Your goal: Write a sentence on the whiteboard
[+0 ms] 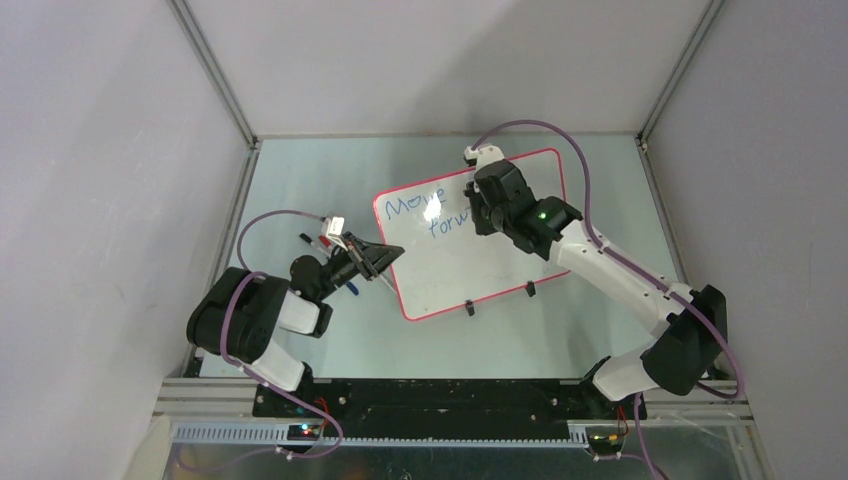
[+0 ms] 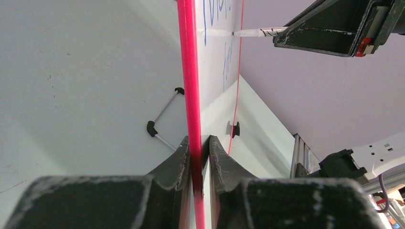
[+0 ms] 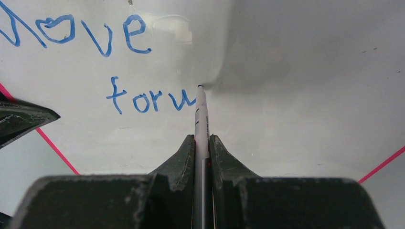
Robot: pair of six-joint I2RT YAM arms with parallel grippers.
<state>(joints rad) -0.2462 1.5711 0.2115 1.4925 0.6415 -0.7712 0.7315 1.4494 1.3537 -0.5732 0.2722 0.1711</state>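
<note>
The whiteboard (image 1: pixel 480 265) lies tilted on the table, glossy white with a thin red-pink frame (image 2: pixel 190 71). My left gripper (image 1: pixel 385 258) (image 2: pixel 197 140) is shut on its left edge, one finger on each face. My right gripper (image 1: pixel 487 215) (image 3: pixel 202 138) is shut on a white marker (image 3: pixel 201 112), whose tip touches the board just right of the last letter. The sentence (image 3: pixel 143 100) in blue reads "Move" with "forw" one line below. In the left wrist view the marker (image 2: pixel 258 33) meets the board (image 2: pixel 215 57) edge-on.
Loose markers (image 1: pixel 318 241) lie on the table left of the board. Two black clip feet (image 1: pixel 469 308) (image 1: pixel 531 291) sit on the board's near edge. Grey enclosure walls with metal posts (image 1: pixel 215 75) surround the table. A thin white rod with black ends (image 2: pixel 165 112) lies beside the board.
</note>
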